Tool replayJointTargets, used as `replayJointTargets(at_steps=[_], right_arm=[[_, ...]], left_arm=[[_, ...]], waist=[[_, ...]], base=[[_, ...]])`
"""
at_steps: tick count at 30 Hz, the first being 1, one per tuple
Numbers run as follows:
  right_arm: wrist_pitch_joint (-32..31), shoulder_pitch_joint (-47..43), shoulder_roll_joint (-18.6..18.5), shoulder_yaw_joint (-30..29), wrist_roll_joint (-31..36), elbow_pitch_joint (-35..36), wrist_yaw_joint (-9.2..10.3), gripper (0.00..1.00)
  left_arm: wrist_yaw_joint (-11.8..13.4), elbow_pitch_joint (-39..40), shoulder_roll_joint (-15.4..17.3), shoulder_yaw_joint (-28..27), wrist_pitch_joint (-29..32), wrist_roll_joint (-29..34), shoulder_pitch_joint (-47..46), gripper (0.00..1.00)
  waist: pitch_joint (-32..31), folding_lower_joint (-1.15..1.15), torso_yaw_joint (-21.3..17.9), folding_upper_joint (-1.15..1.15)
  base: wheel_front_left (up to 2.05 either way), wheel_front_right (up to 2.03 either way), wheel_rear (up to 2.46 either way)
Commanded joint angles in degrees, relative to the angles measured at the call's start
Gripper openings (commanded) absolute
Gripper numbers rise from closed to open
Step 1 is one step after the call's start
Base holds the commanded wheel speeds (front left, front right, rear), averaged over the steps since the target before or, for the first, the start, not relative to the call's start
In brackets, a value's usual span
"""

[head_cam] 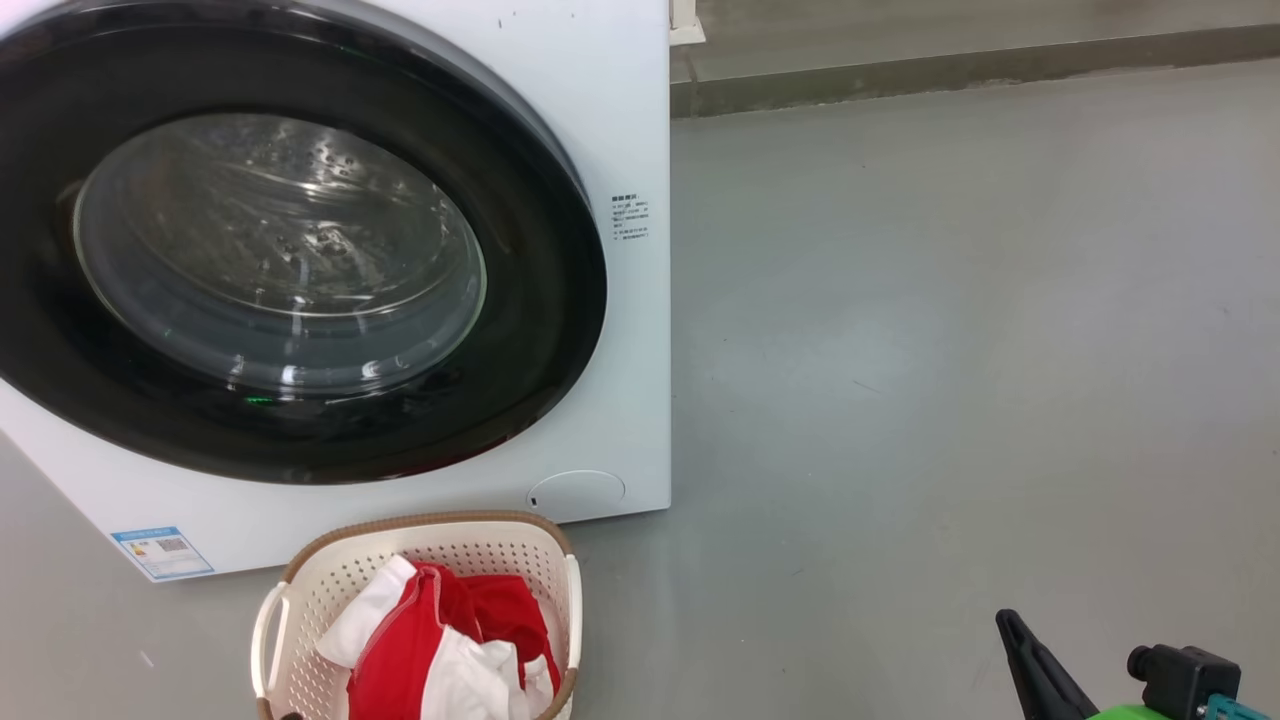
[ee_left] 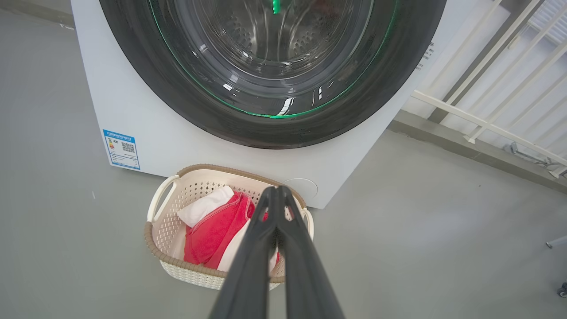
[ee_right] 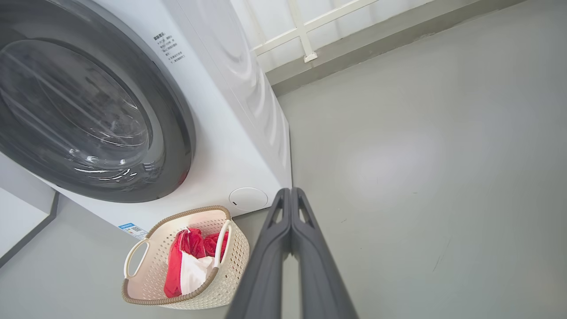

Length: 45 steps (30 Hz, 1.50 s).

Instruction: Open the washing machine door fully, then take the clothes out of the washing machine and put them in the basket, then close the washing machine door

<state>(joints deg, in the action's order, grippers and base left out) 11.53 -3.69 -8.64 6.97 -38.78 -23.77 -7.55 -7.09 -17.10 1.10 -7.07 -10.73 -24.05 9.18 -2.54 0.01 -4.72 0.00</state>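
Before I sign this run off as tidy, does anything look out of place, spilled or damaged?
Nothing stands out. The door sits shut on the washing machine, the basket stands upright in front of it, and the clothes lie inside it.

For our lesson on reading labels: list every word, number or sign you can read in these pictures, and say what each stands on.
blue label, low on the front of the washing machine: a QR code and lines of print, too small to read.
dark print block, on the white front beside the washing machine door: too small and blurred to read.
basket: no readable text on it.
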Motion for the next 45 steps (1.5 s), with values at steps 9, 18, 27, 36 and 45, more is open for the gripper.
replayJointTargets(at_steps=[9,18,27,36,45], right_arm=[[-1.73,2.86,-0.04,-1.6,-5.38,2.37,0.02,0.0],[-3.23,3.52,0.47,-2.68,-9.94,3.07,0.02,0.0],[-4.73,4.17,0.99,-3.76,-14.48,3.76,0.02,0.0],[-6.24,4.83,1.51,-4.85,-19.01,4.45,0.03,0.0],[-7.59,5.41,1.98,-5.83,-23.04,5.07,0.03,0.0]], left_arm=[[-0.09,1.6,0.92,-0.17,1.5,-7.01,-3.34,0.0],[-0.12,1.74,1.0,-0.1,2.98,-12.77,-4.48,0.0],[-0.15,1.87,1.08,-0.04,4.45,-18.5,-5.61,0.0],[-0.18,2.01,1.16,0.03,5.94,-24.23,-6.74,0.0],[-0.2,2.13,1.23,0.08,7.26,-29.34,-7.74,0.0]], waist=[[0.25,-0.01,0.43,0.0],[0.48,-0.01,0.83,0.0],[0.71,-0.01,1.23,0.0],[0.94,-0.01,1.64,0.0],[1.15,-0.01,1.99,0.0]], base=[[0.0,0.0,0.0],[0.0,0.0,0.0],[0.0,0.0,0.0],[0.0,0.0,0.0],[0.0,0.0,0.0]])
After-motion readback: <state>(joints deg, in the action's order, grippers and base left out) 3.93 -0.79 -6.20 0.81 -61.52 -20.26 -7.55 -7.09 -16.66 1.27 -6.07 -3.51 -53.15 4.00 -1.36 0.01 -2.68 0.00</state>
